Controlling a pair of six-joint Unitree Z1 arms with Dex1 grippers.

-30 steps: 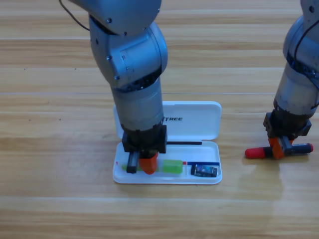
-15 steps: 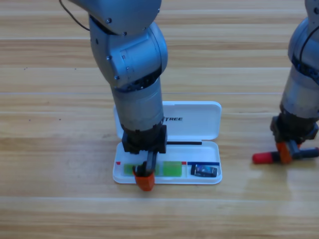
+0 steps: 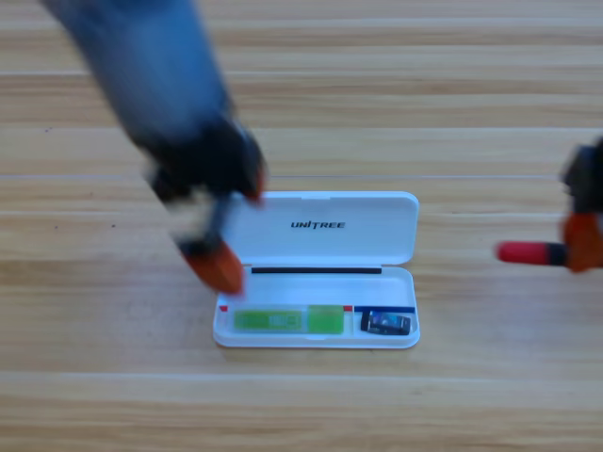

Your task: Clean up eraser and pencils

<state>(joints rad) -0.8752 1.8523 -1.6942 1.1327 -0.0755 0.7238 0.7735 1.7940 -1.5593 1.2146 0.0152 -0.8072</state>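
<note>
Green eraser [image 3: 268, 320] lies in white case [image 3: 320, 235]; right gripper [image 3: 582, 240], fingers clamped on pencil [image 3: 528, 252], centre right; casing pending.

Scene evenly and brightly lit from above, soft glare seen on the worktop [image 3: 396, 113], left gripper [image 3: 212, 254] and its arm heavily smeared by motion blur, right gripper [image 3: 582, 240] blurred at the edge, white case [image 3: 320, 231] rendered sharp.

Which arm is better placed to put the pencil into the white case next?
Right. The right gripper is at the pencil by the picture's right edge, while the left gripper is beside the open case, holding nothing visible.
</note>
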